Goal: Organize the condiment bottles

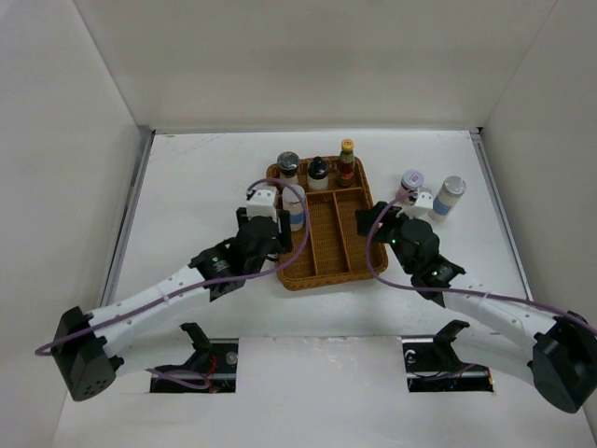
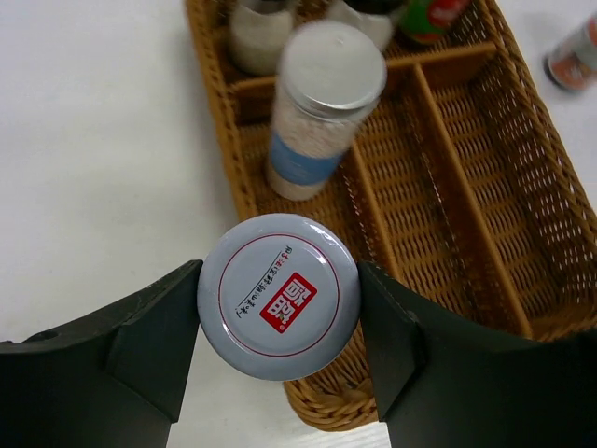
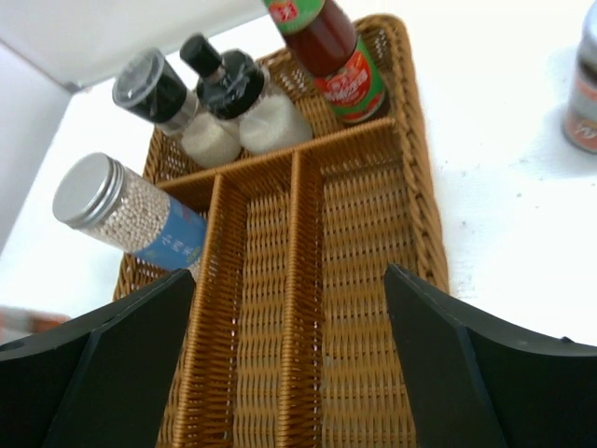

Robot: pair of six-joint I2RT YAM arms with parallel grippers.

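Left wrist view has the left gripper (image 2: 278,308) clamped on the grey lid of a spice jar (image 2: 278,322), one finger on each side, with the jar over the left rim of the wicker tray (image 2: 485,187); whether its base rests inside I cannot tell. Just beyond it a blue-labelled jar (image 2: 312,121) stands in the tray's left long compartment. In the far compartment stand a dark-lidded jar (image 1: 288,166), a black-capped bottle (image 1: 318,173) and a yellow-capped red sauce bottle (image 1: 346,163). The right gripper (image 3: 291,373) hangs at the tray's right side, jaws wide apart, holding nothing. Right of the tray, on the white table (image 1: 187,187), a red-labelled jar (image 1: 410,184) and a second blue-labelled jar (image 1: 450,198) stand near each other.
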